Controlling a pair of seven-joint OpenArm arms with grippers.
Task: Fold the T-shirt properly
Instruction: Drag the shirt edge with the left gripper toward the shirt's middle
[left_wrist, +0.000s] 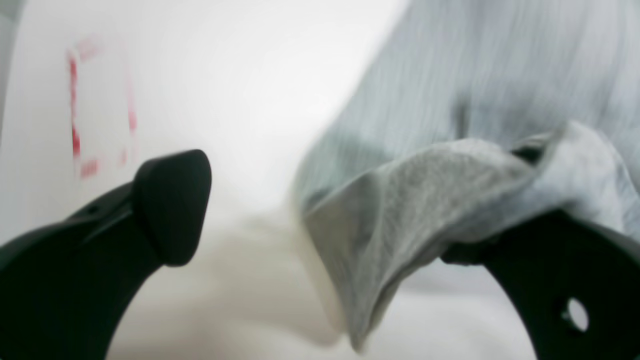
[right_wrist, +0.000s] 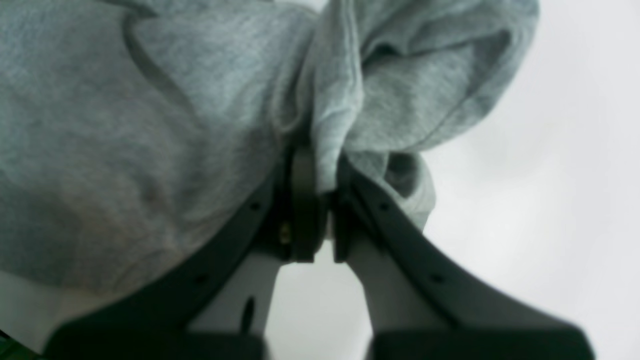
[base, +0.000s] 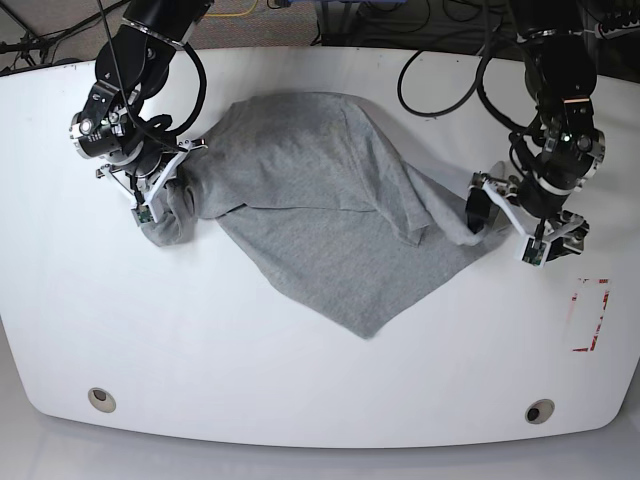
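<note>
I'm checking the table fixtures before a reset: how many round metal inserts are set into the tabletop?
2. One round insert sits near the table's front edge on the base view's left, the other near the front edge on its right. The T-shirt could hide more.

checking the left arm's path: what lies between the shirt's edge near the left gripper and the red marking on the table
In the base view, only bare white table lies between the T-shirt edge by the left gripper and the red marking.

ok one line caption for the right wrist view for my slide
Right gripper shut on a bunched fold of the soft heather-grey T-shirt above the white table.
</note>
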